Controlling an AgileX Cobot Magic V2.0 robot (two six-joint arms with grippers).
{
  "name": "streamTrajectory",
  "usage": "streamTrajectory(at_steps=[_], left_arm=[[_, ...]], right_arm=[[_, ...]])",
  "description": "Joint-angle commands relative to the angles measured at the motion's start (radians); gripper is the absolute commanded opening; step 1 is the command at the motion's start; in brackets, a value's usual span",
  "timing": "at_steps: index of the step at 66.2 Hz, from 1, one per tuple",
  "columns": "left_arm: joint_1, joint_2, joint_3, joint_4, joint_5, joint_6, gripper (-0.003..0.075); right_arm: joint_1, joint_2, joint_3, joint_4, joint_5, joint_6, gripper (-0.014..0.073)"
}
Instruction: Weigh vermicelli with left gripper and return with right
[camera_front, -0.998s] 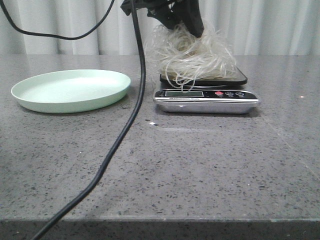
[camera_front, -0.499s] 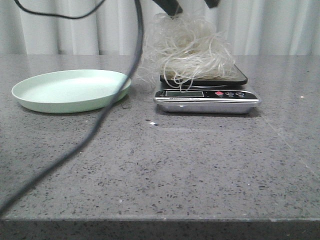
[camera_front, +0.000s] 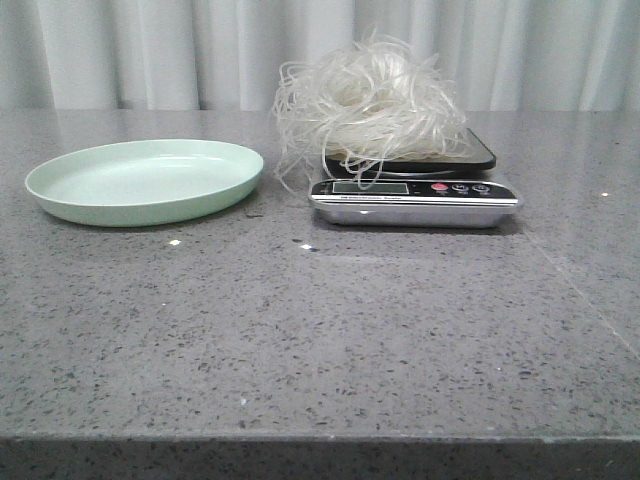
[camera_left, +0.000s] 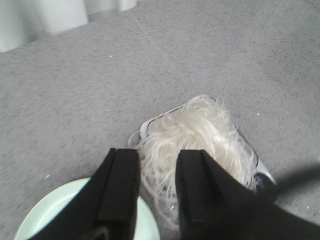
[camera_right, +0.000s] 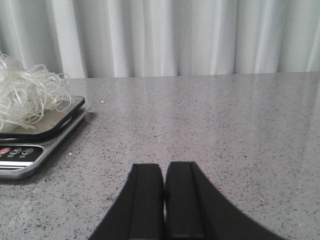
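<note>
The vermicelli (camera_front: 370, 100) is a fluffy heap of whitish strands on the black platform of the kitchen scale (camera_front: 415, 200), some strands hanging over its left edge. It also shows in the left wrist view (camera_left: 200, 137) and the right wrist view (camera_right: 25, 97). The pale mint-green plate (camera_front: 145, 180) stands bare to the left of the scale. My left gripper (camera_left: 157, 157) is open and empty, high above the vermicelli and the plate's rim (camera_left: 150, 220). My right gripper (camera_right: 164, 170) is shut and empty, low over the table to the right of the scale (camera_right: 30, 150). Neither gripper shows in the front view.
A grey speckled stone table (camera_front: 320, 330) carries everything, its front edge close to the camera. White curtains (camera_front: 150, 50) hang behind the table.
The left gripper let go of the vermicelli on the scale and rose out of the front view, taking its black cable with it. The heap fluffed up and stays on the scale.
</note>
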Motion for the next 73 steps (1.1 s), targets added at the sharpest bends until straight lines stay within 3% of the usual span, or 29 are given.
streamTrajectory(at_steps=[1,19,39,59,69,73], left_arm=[[0.002,-0.137,0.07,0.021,-0.063,-0.001,0.0239],[0.002,-0.476,0.592,0.021,-0.298,0.02,0.0239],[0.002,-0.84,1.054,0.031,-0.474,0.023,0.0239],[0.002,-1.208,1.424,0.045,-0.648,0.024,0.0236],[0.002,-1.382,1.554,0.045,-0.693,0.024,0.012],[0.002,-1.441,1.58,0.045,-0.697,0.024,0.013]], right_arm=[[0.002,-0.017,-0.007,-0.001,-0.074,0.001,0.0178],[0.002,-0.017,-0.007,-0.001,-0.074,0.001,0.0178],[0.002,-0.016,-0.007,-0.001,-0.074,0.001,0.0178],[0.002,-0.016,-0.007,-0.001,-0.074,0.001,0.0178],[0.002,-0.016,-0.007,-0.001,-0.074,0.001,0.0178],[0.002,-0.016,-0.007,-0.001,-0.074,0.001,0.0178]])
